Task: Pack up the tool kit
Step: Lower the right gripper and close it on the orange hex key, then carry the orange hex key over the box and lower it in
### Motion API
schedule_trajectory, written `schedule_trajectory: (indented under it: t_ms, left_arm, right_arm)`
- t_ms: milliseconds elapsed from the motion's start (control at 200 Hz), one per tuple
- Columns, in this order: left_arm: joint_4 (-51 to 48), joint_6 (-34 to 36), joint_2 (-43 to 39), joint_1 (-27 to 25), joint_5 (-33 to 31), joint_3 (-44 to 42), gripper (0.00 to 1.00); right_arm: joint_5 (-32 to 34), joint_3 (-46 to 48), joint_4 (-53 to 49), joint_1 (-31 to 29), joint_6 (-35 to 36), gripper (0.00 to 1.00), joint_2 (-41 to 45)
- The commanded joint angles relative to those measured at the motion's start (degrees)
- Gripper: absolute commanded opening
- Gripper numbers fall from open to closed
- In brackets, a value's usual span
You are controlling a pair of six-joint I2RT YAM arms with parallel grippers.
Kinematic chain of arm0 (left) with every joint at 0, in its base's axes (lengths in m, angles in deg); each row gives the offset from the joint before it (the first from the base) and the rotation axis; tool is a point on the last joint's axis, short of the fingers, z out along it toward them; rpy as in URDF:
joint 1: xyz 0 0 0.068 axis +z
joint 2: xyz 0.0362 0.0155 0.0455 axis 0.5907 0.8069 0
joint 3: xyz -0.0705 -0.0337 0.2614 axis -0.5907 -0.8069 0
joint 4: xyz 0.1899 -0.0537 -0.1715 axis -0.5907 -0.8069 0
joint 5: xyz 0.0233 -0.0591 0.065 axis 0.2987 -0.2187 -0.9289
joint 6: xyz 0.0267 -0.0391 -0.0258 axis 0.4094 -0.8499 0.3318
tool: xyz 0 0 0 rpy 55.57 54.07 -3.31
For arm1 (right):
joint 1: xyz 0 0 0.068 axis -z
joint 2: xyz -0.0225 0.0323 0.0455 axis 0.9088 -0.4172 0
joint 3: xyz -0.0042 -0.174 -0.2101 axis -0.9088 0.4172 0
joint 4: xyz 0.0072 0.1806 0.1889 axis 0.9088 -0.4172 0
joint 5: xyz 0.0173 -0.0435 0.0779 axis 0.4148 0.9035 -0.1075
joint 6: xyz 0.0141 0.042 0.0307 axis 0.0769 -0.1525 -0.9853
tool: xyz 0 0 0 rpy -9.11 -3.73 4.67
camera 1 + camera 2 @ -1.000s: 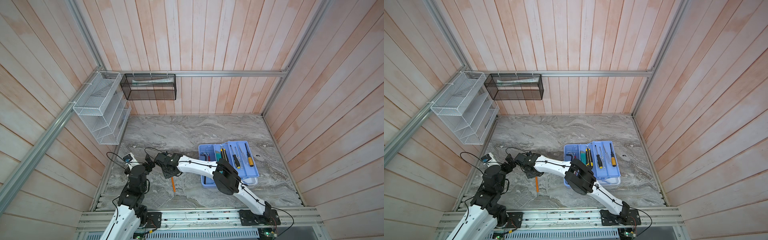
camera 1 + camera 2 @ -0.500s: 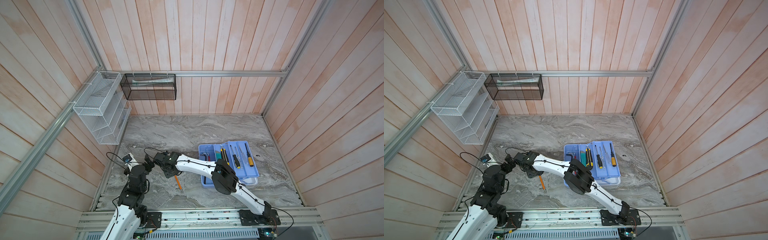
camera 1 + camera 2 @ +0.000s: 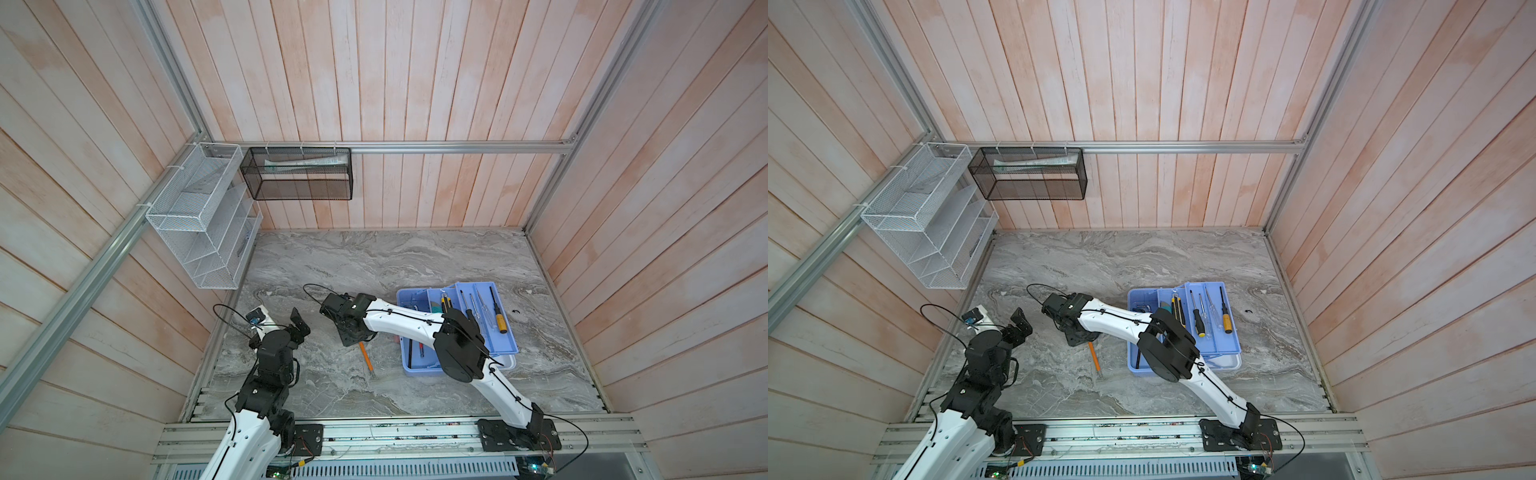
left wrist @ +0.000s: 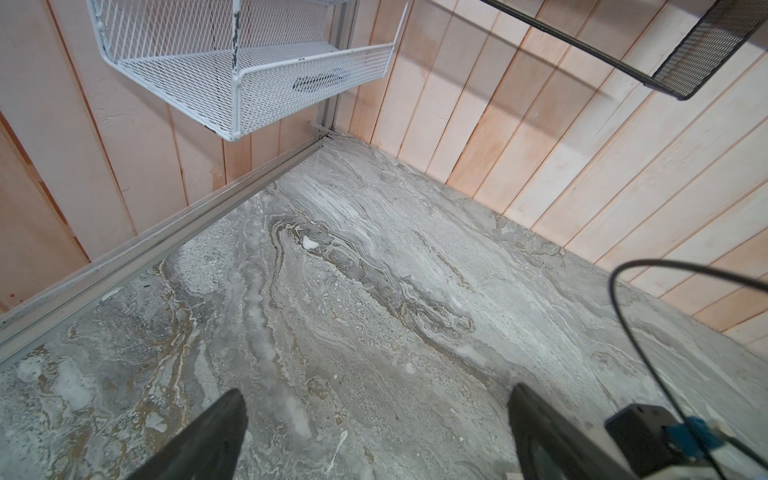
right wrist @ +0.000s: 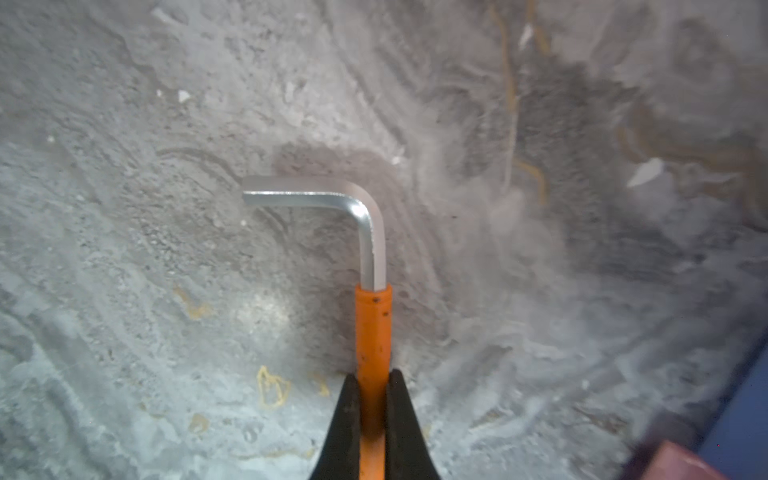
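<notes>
The right tool (image 5: 372, 378) clamps the orange stick (image 5: 373, 328) (a bent key) near the case (image 3: 419, 371) edge; the left tool (image 4: 376, 397) gapes empty by the wall (image 4: 124, 166); open surface (image 3: 374, 257) lies beyond.

Grey, veined marble-pattern tabletop (image 3: 374, 257). Pale wood-plank walls (image 3: 415, 83) on three sides, with an aluminium rail (image 3: 457, 146) across the back one. A tiered white wire basket (image 3: 199, 216) hangs on the left wall. A black mesh basket (image 3: 297, 174) hangs from the rail just beside it and holds a pale long item (image 3: 305, 161) (too small to identify). Small dark speck (image 3: 515, 311) on the tabletop, right side.
</notes>
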Motion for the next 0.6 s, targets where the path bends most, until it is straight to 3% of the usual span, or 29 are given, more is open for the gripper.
schedule_trajectory:
  t_ms: [0,275,390,595]
  left_arm:
    - [1.25,0.22,-0.06,-0.1,0.58,-0.67,1.0]
    - [1.81,0.97,0.11,-0.11,1.5,-0.68,1.0]
    - [3.71,3.01,0.19,-0.1,5.02,-1.03,1.0]
    - [2.93,2.15,0.7,-0.06,3.55,-0.72,1.0]
  right_arm:
    - [2.63,2.27,1.34,0.48,0.6,0.0,7.6]
    - [6.89,10.46,2.13,3.05,-1.37,0.0,18.35]
    - [10.75,14.47,-0.16,4.71,-2.99,0.0,22.8]
    - [15.77,24.39,-2.48,8.06,-6.87,0.0,30.18]
